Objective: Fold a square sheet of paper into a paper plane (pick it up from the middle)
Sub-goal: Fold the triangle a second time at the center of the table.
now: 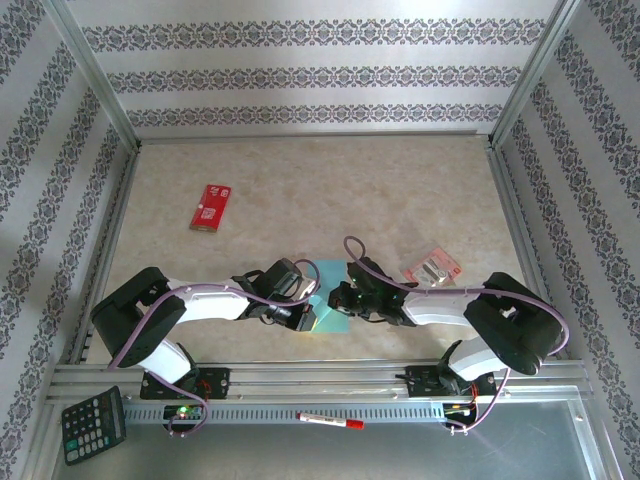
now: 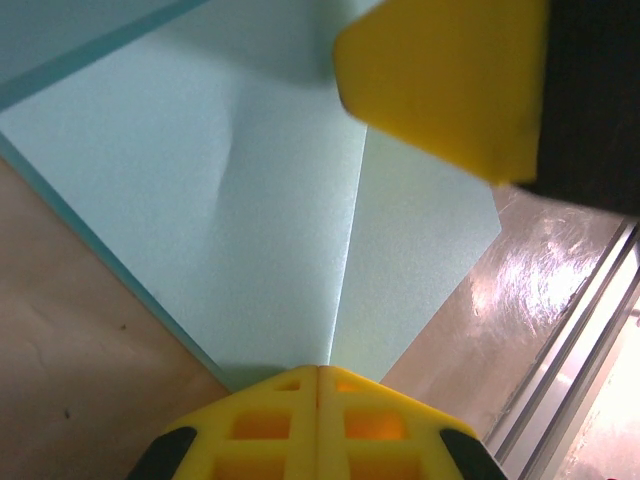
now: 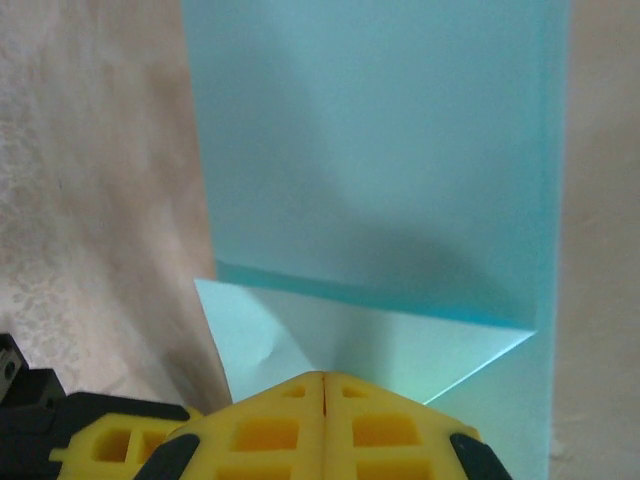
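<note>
A thin light teal-blue square sheet of paper [image 1: 333, 322], creased, lies flat on the beige marbled worktop [image 1: 320, 190] near its front edge. It sits in the middle between the two arms, whose wrists meet over it.

In the left wrist view the yellow left fingers [image 2: 312, 390] are pressed together with no gap. Their tips sit at a pointed corner of the sheet, and a straight crease runs away from that point across the paper. Whether any paper is nipped between them I cannot tell.

In the right wrist view the yellow right fingers [image 3: 315, 395] are likewise closed tight. Their tips sit at a paler triangular folded flap [image 3: 370, 340], and beyond it the sheet stretches away as a tall band.

A red rectangular packet [image 1: 211, 206] lies well apart from the sheet, towards the far left. A small pink-and-white packet [image 1: 432, 268] lies near the right arm's forearm. A black calculator [image 1: 92, 428] rests at the front left corner. A red-and-white marker pen [image 1: 330, 420] lies on the front metal rail [image 1: 400, 412].
</note>
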Action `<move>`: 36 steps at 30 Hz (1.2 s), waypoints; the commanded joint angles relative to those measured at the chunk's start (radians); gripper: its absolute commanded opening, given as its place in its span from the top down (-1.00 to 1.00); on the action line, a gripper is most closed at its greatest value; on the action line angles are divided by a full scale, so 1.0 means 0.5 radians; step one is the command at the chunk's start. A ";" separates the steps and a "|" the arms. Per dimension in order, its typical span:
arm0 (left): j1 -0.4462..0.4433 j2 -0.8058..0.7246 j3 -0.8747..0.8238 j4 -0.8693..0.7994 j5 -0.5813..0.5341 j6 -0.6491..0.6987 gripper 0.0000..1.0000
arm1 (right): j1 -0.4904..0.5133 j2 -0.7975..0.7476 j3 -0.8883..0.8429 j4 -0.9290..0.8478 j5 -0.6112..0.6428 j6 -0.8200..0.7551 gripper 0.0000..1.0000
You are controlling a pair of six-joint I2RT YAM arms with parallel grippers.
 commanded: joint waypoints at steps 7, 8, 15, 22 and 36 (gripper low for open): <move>0.016 0.038 -0.075 -0.340 -0.206 0.058 1.00 | -0.313 -0.117 -0.057 -0.172 -0.082 -0.179 1.00; 0.015 0.038 -0.075 -0.346 -0.207 0.060 1.00 | -0.339 -0.160 -0.057 -0.199 -0.085 -0.197 1.00; 0.016 0.046 -0.067 -0.349 -0.207 0.059 1.00 | -0.209 -0.312 0.003 -0.214 -0.082 -0.171 1.00; 0.016 0.043 -0.077 -0.338 -0.209 0.054 1.00 | -0.005 -0.047 0.112 -0.072 -0.088 -0.106 1.00; 0.016 0.037 -0.063 -0.342 -0.198 0.062 1.00 | -0.112 0.111 0.052 -0.022 -0.134 -0.185 1.00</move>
